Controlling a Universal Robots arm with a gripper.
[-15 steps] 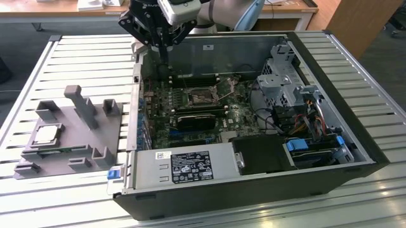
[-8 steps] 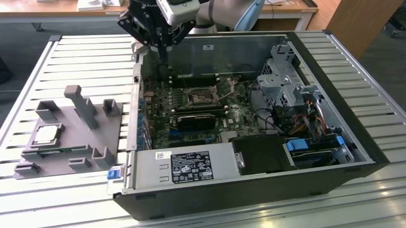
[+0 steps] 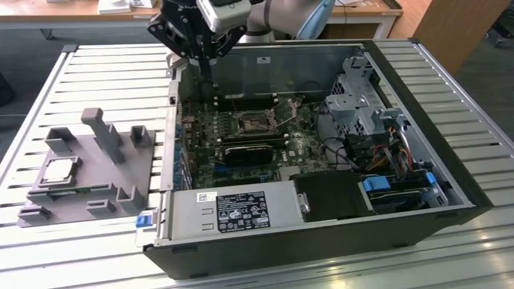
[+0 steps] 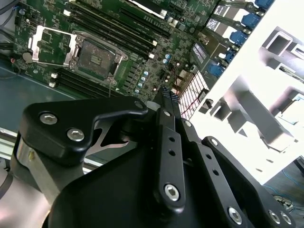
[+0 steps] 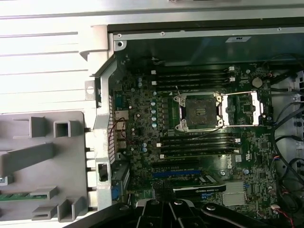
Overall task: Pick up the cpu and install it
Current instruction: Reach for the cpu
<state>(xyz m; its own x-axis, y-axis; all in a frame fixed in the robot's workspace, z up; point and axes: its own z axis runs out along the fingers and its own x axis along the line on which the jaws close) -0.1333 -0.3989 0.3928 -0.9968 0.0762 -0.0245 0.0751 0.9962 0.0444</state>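
The cpu (image 3: 60, 170), a silvery square chip with a pale rim, lies flat on the grey plastic tray (image 3: 88, 198) at the exterior view's left, outside the computer case. My gripper (image 3: 206, 77) hangs above the case's far left corner, well away from the cpu, with its fingers shut and nothing between them. The second wrist view looks down past the closed fingertips (image 4: 166, 96) at the motherboard. The black socket (image 3: 255, 123) (image 4: 95, 52) (image 5: 198, 110) sits bare, its metal frame (image 5: 242, 108) flipped open beside it.
The open case (image 3: 449, 180) holds the motherboard (image 5: 142, 142), memory slots (image 5: 194, 78), a power supply (image 3: 233, 211), a drive cage (image 3: 353, 96) and cables (image 3: 393, 150). Upright posts (image 3: 100, 129) rise from the tray near the cpu. A slatted metal table (image 3: 112, 72) lies underneath.
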